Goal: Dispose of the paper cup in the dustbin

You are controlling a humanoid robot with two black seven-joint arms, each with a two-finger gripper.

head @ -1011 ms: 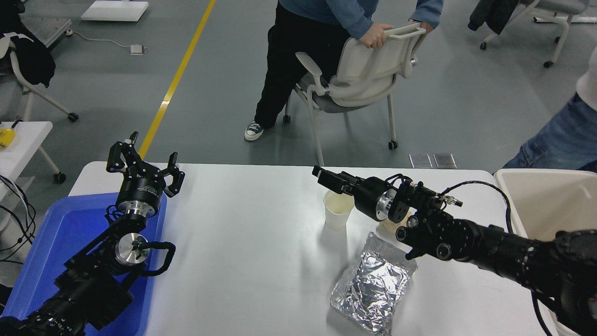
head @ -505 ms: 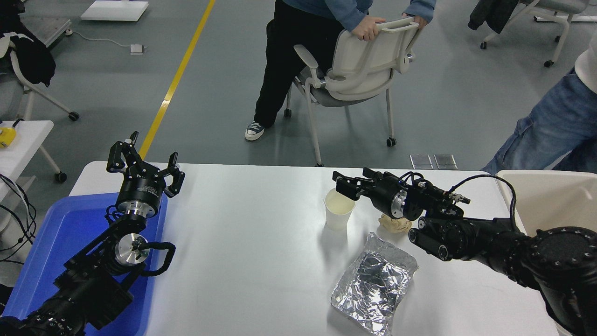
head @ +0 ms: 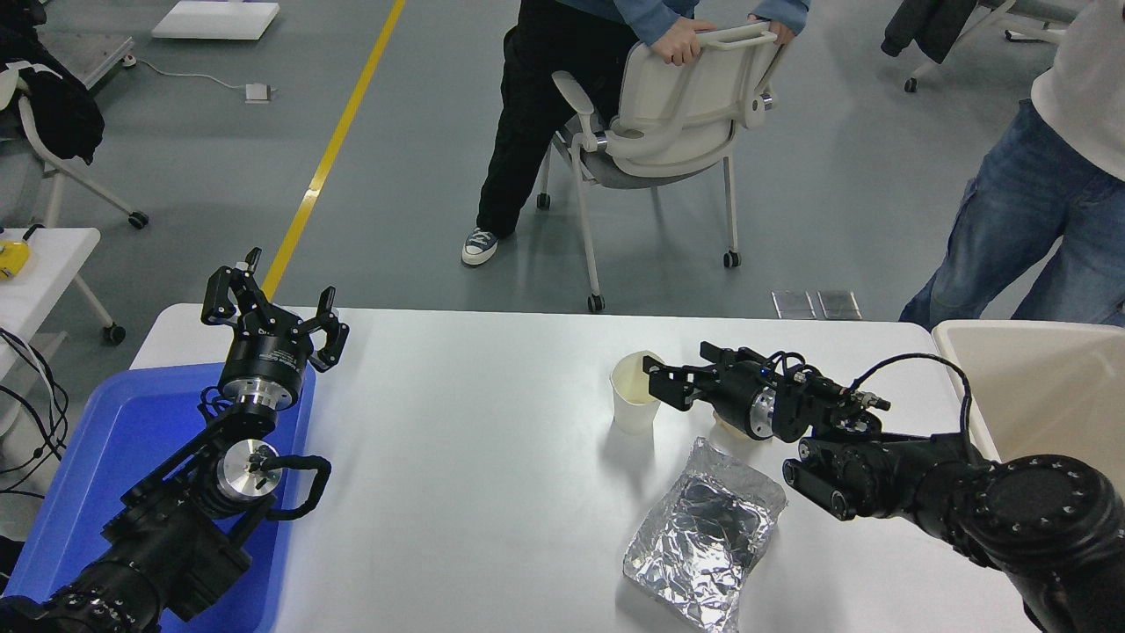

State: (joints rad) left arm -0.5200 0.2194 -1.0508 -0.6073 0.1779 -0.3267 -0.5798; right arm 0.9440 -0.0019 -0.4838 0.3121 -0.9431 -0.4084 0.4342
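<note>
The paper cup (head: 635, 393) is standing upright on the white table (head: 466, 492), a little right of the middle and nearer the far edge, its cream inside showing. The right claw (head: 681, 376) is reaching in from the right edge, lying low and pointing left, its fingers spread wide apart, with the tips just beside the cup's right rim; whether they are touching it is too close to call. Tucked behind the claw's wrist, a crumpled tan paper ball (head: 728, 427) is peeking out, mostly hidden. A crinkled foil pouch (head: 703, 536) is lying nearer the near edge, below the cup and apart from it. The dustbin (head: 1037, 387) is sitting at the far right corner, well apart from the cup. The left claw (head: 271, 308) is parked at the left edge, pointing level toward the far side with fingers spread wide, over a blue tray (head: 105, 440) at the near left corner.
</note>
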